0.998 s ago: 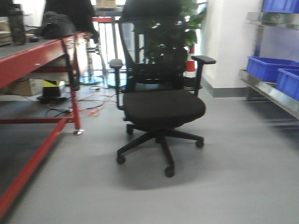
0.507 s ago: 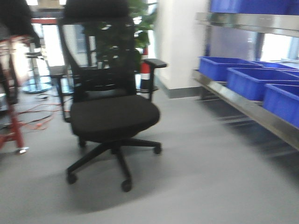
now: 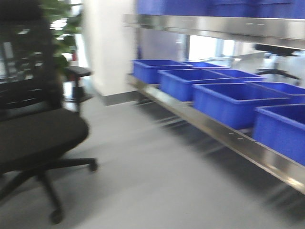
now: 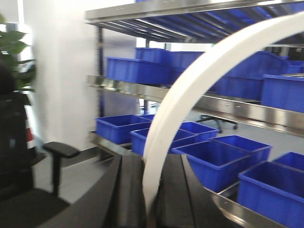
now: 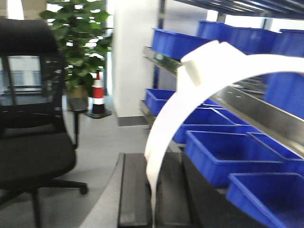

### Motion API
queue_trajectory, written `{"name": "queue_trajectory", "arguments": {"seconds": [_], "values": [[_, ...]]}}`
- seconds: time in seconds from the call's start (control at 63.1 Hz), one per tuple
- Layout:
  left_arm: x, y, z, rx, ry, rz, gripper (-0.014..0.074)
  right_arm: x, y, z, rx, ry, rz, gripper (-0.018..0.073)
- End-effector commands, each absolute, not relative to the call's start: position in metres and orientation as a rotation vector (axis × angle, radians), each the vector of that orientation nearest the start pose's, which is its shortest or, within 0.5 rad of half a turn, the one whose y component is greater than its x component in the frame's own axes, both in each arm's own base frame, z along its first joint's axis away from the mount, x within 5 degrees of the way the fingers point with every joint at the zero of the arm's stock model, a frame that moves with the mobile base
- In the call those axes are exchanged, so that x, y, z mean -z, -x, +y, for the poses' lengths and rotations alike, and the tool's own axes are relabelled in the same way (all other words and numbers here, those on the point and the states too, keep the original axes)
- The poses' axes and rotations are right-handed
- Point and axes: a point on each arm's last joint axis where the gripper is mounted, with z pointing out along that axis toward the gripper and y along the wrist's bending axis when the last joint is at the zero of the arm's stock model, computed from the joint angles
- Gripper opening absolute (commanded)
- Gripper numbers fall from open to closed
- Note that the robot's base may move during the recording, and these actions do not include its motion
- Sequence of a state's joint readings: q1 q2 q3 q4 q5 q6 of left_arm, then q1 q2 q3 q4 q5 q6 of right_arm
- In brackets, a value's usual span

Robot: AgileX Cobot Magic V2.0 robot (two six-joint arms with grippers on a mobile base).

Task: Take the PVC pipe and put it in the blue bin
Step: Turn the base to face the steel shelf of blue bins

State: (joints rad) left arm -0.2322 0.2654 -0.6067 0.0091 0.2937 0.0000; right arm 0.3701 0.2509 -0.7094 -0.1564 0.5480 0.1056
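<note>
Front view, blurred. Far left: black office chair [image 3: 33, 138] on the grey floor [image 3: 152, 181], green plant [image 3: 62, 28] behind it. Next, a white pillar [image 3: 107, 47]. Right of that, a steel shelf [image 3: 224, 136] runs along the wall carrying a row of blue bins [image 3: 224, 107], open tops up, set side by side.

Left wrist view. Chair armrest [image 4: 59, 150] at left, in front of the pillar. Centre bottom: left gripper [image 4: 149, 190], its two black fingers [image 4: 128, 185] closed in against a white curved pipe [image 4: 190, 90] that stands between them. The pipe rises from the jaws and arcs up to the right edge of the frame. More blue bins sit on the shelves behind it, well apart from the pipe.

Right wrist view. Chair at left, plant and a red-and-white cone [image 5: 97, 97] behind it. Centre bottom: right gripper [image 5: 153, 194], fingers [image 5: 133, 190] likewise pressed on a white curved pipe [image 5: 175, 109], which bends up and over to the right; an overlapping step shows near the top of the arc. Bins on the shelves stand to the right, behind it.

Cannot tell whether both grippers hold one and the same pipe. It is in the grip, not in a bin.
</note>
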Motion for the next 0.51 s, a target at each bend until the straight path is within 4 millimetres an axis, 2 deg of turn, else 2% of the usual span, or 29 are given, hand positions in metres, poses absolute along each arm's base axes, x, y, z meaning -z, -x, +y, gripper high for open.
{"name": "queue_trajectory", "arguments": {"seconds": [0.0,0.491], "values": [[-0.3739,-0.044,-0.0106,0.192,-0.173,1.395,-0.0111,-0.381,-0.0294,0.0035,-0.205,0.249,1.531,-0.0154],[-0.3739,-0.044,-0.0106,0.192,-0.173,1.395,-0.0111,-0.381,-0.0294,0.0035,-0.205,0.249,1.531,-0.0154]]}}
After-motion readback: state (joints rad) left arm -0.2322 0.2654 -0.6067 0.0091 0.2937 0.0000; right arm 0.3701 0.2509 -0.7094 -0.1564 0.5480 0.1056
